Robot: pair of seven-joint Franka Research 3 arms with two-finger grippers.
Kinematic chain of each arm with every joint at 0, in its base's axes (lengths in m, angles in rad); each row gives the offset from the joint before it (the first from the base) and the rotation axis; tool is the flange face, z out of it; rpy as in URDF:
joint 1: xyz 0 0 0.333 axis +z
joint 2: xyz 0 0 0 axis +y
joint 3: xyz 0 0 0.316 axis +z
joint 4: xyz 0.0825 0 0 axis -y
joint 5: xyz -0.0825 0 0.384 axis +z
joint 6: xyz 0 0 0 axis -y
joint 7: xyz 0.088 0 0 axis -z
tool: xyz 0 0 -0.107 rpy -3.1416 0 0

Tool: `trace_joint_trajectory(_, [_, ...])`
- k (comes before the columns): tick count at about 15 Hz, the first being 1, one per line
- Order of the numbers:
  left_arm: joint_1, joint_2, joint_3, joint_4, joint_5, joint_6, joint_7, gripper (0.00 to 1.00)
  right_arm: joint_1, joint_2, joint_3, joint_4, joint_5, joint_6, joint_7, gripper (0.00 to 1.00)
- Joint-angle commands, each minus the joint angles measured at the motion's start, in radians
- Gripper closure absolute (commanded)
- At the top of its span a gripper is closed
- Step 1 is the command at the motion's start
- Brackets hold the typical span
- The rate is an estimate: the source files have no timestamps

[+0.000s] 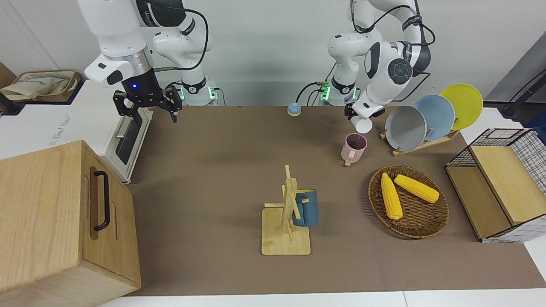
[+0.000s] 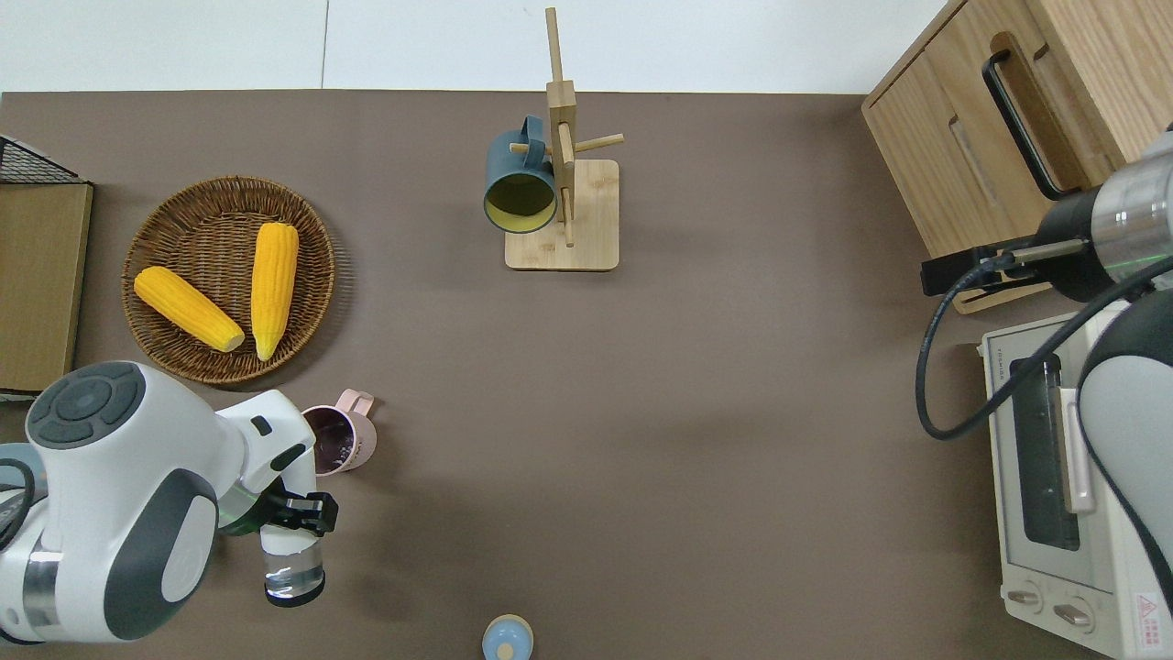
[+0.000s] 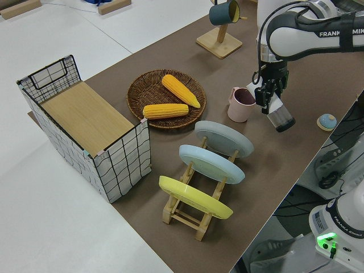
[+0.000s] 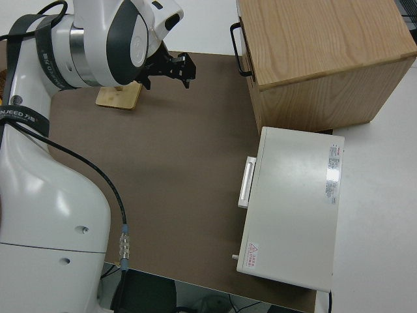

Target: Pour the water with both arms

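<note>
One arm is at work: the left tool (image 2: 295,513) is closed around a white-and-clear container (image 2: 293,568), holding it tipped in the air with its mouth angled toward the pink mug (image 2: 337,440), which stands upright on the desk (image 2: 696,440) between the wicker basket (image 2: 165,220) of two corn cobs (image 2: 273,284) and the robots. The right tool (image 1: 147,106) is parked, its fingers spread wide and holding nothing.
</note>
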Motion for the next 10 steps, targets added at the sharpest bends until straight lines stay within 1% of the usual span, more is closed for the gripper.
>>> trace_joint_trajectory(1, [-0.017,0.012,0.006,0.044,0.029,-0.048,-0.026,1.00,-0.002,-0.006,0.000,0.003,0.016,-0.015,-0.009,0.009])
trace_joint_trajectory(7, [-0.015,0.013,0.006,0.053,0.036,-0.048,-0.027,1.00,-0.001,-0.006,0.000,0.003,0.016,-0.015,-0.009,0.009])
trace_joint_trajectory(10, [-0.017,0.026,0.005,0.061,0.043,-0.049,-0.040,1.00,-0.002,-0.006,0.000,0.003,0.016,-0.015,-0.009,0.009])
